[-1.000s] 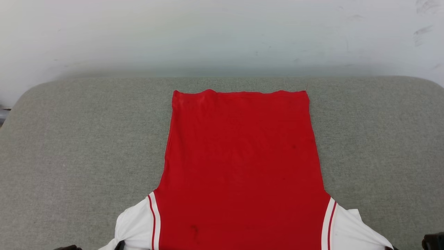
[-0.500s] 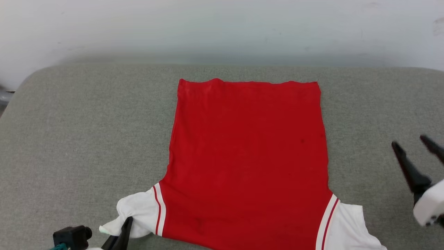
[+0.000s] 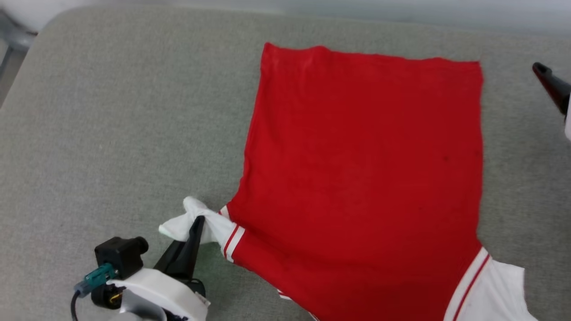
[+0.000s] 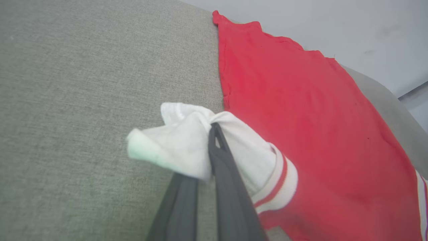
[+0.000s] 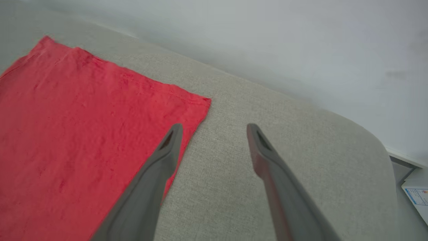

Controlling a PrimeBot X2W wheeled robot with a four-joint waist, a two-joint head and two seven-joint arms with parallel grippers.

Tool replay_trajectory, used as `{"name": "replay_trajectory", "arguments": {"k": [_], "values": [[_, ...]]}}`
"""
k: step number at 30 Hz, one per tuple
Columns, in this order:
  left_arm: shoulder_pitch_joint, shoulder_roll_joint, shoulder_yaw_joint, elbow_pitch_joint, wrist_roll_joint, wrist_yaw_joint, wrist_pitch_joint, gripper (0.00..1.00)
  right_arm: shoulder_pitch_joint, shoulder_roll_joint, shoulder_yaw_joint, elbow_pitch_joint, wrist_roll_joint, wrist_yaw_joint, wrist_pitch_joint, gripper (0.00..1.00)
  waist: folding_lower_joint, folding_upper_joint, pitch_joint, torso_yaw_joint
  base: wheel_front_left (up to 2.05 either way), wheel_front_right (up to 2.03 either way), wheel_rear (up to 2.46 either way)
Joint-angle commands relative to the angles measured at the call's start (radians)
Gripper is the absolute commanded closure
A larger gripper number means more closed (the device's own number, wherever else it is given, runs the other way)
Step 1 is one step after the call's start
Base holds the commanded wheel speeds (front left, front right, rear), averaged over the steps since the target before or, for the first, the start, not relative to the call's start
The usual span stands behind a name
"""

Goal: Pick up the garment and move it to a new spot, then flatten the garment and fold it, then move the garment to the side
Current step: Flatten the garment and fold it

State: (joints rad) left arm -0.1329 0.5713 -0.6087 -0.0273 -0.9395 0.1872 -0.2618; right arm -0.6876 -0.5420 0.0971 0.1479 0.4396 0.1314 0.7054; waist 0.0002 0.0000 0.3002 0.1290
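The garment (image 3: 357,178) lies spread on the grey padded surface (image 3: 111,133), plain red side up, hem at the far end. My left gripper (image 3: 196,223) is shut on its bunched white left sleeve (image 4: 177,134) and holds it a little off the padding, next to the striped trim (image 4: 277,180). The other white sleeve (image 3: 499,294) lies flat at the lower right. My right gripper (image 5: 214,129) is open and holds nothing. It hovers beside the garment's (image 5: 83,134) far right hem corner. One of its dark fingers (image 3: 549,84) shows at the right edge of the head view.
A pale wall (image 5: 301,40) runs behind the padded surface. The pad's rounded right corner (image 5: 367,140) drops off, with a white box (image 5: 416,195) beyond it. Bare padding lies left of the garment (image 4: 83,83) and right of it (image 3: 526,178).
The head camera has tilted down and shifted. My right gripper has opened, let go of the right sleeve and risen toward the far right. My left gripper has lifted the bunched left sleeve.
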Motion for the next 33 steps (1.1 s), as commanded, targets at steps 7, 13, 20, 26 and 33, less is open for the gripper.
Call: {"name": "replay_trajectory", "arguments": {"k": [7, 13, 20, 26, 33], "values": [[-0.079, -0.061, 0.006, -0.002, 0.061, -0.029, -0.003, 1.00, -0.219, -0.045, 0.077, 0.157, 0.032, -0.001, 0.282, 0.00, -0.0002, 0.0000, 0.168, 0.099, 0.00, 0.00, 0.00], [-0.119, -0.106, 0.023, -0.002, 0.104, -0.048, -0.003, 1.00, -0.333, -0.052, 0.104, 0.239, -0.009, -0.001, 0.357, 0.00, -0.0002, 0.0000, 0.249, 0.131, 0.00, 0.00, 0.00], [-0.146, -0.142, 0.033, 0.014, 0.138, -0.074, -0.003, 1.00, -0.355, -0.040, 0.134, 0.332, -0.052, -0.001, 0.373, 0.00, -0.0002, 0.0000, 0.311, 0.151, 0.00, 0.00, 0.00], [-0.150, -0.164, 0.044, 0.050, 0.159, -0.094, -0.002, 1.00, -0.300, -0.064, 0.174, 0.386, -0.032, -0.001, 0.330, 1.00, -0.0002, 0.0000, 0.301, 0.151, 0.00, 0.00, 0.00], [-0.109, -0.141, 0.060, 0.057, 0.159, -0.078, -0.002, 1.00, -0.335, -0.037, 0.188, 0.386, -0.014, -0.001, 0.181, 1.00, -0.0002, 0.0000, 0.216, 0.104, 0.00, 0.00, 0.00]]}}
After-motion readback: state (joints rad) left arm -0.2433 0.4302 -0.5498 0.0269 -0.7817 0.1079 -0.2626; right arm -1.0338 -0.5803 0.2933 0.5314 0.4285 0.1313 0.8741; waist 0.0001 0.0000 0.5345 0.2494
